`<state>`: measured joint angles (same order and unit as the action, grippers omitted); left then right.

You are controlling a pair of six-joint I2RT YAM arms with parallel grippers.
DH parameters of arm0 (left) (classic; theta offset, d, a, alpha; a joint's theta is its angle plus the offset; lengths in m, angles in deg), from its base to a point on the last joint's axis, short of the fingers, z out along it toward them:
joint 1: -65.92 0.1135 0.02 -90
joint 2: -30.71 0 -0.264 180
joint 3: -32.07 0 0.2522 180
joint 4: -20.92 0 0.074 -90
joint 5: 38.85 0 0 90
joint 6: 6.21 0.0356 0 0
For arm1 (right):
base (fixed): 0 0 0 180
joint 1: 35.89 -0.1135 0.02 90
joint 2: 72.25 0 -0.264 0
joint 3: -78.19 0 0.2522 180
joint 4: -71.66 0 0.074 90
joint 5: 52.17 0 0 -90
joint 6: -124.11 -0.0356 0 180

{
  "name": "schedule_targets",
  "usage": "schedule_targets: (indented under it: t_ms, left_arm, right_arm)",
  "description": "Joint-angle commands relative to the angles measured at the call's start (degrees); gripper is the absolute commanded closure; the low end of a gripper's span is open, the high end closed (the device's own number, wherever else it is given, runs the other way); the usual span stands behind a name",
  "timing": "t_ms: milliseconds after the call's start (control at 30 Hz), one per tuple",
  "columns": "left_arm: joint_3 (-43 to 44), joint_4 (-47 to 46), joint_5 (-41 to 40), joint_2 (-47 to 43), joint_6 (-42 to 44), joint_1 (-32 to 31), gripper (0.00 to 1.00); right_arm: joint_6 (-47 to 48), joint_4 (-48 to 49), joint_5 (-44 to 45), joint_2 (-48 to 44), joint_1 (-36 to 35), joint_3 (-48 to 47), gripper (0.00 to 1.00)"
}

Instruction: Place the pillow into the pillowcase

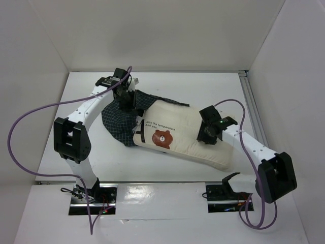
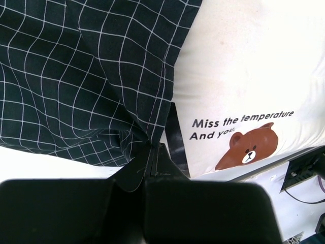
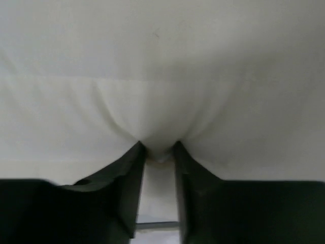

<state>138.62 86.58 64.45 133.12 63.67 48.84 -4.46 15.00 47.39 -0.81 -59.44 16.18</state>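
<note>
The cream pillow (image 1: 177, 127), printed with a brown bear and black text, lies slanted in mid-table. The dark checked pillowcase (image 1: 118, 124) lies bunched at its left end, with a strip draped along the pillow's far left edge. My left gripper (image 1: 126, 101) is shut on the pillowcase's edge; in the left wrist view the fabric (image 2: 76, 76) runs down into the closed tips (image 2: 154, 147) beside the pillow (image 2: 244, 66). My right gripper (image 1: 205, 134) presses on the pillow's right part. In the right wrist view the pillow cloth (image 3: 162, 66) puckers into a fold caught between the tips (image 3: 158, 150).
White walls enclose the table on the left, back and right. A metal rail (image 1: 252, 109) runs along the right side. Purple cables (image 1: 20, 147) loop off both arms. The arm bases (image 1: 89, 195) sit at the near edge.
</note>
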Motion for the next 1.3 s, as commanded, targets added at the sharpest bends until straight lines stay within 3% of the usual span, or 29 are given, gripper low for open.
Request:
schedule_targets:
  t_ms: [0, 33, 67, 300, 500, 533, 567, 633, 667, 700, 733, 767, 967, 1100, 1267]
  left_arm:
    - [1.95, 0.13, -0.12, 0.94, -0.71, -0.23, 1.00]
    - [1.95, 0.74, -0.12, 0.95, -0.19, -0.23, 1.00]
    - [2.47, 0.75, -0.12, 0.95, -0.18, -0.23, 1.00]
    - [8.18, 0.75, -0.64, 5.95, -0.71, -0.76, 1.00]
    - [16.27, 1.45, -4.23, 13.86, -1.76, -1.38, 1.00]
    - [17.24, 1.45, -4.94, 14.83, -1.77, -1.38, 1.00]
    - [19.07, 1.97, -5.56, 16.58, -2.29, -1.38, 1.00]
    - [21.10, 3.29, -6.70, 18.26, -2.90, -1.38, 0.81]
    - [22.50, 3.99, -7.23, 18.87, -3.43, -1.38, 0.64]
    - [22.52, 4.00, -7.24, 18.88, -3.44, -1.38, 0.45]
    - [22.52, 4.00, -7.24, 18.18, -3.44, -1.38, 0.12]
    - [21.91, 4.00, -7.24, 17.48, -3.96, -1.38, 0.03]
    - [14.28, 2.87, -9.43, 5.45, -9.48, -0.76, 0.01]
    - [-6.15, -3.01, -7.68, -8.08, -16.60, 1.52, 0.16]
    - [-23.16, -8.30, -4.16, -21.18, -24.86, 3.81, 0.16]
  right_arm:
    - [-2.04, 9.66, -0.87, 2.90, 0.96, 1.24, 0.73]
    - [-1.52, 9.67, 0.27, 2.92, 0.96, 0.27, 0.97]
    - [-0.55, 9.67, 2.11, 3.53, 0.96, -2.35, 1.00]
    - [5.34, 5.54, 7.40, 2.48, 1.58, -15.10, 1.00]
    - [9.72, 9.04, 6.71, 9.31, 5.87, -17.93, 1.00]
    - [9.74, 9.06, 5.65, 10.55, 5.88, -17.93, 0.96]
    - [10.26, 9.06, 4.16, 11.78, 6.58, -19.50, 0.83]
    - [10.79, 8.27, 2.75, 13.46, 5.98, -20.04, 0.49]
    - [11.32, 8.27, 2.05, 13.46, 5.97, -20.04, 0.24]
    - [11.32, 8.27, 1.52, 12.94, 5.02, -20.56, 0.16]
    - [11.93, 8.27, 1.51, 11.72, 3.53, -20.57, 0.11]
    - [12.72, 8.27, 1.51, 11.01, 2.82, -20.57, 0.08]
    - [18.69, 10.73, -1.39, 8.01, -8.51, -20.57, 0.01]
    - [22.39, 12.21, 1.76, 11.08, -18.18, -22.50, 0.01]
    - [26.34, 15.99, 1.78, 16.78, -25.49, -25.13, 0.01]
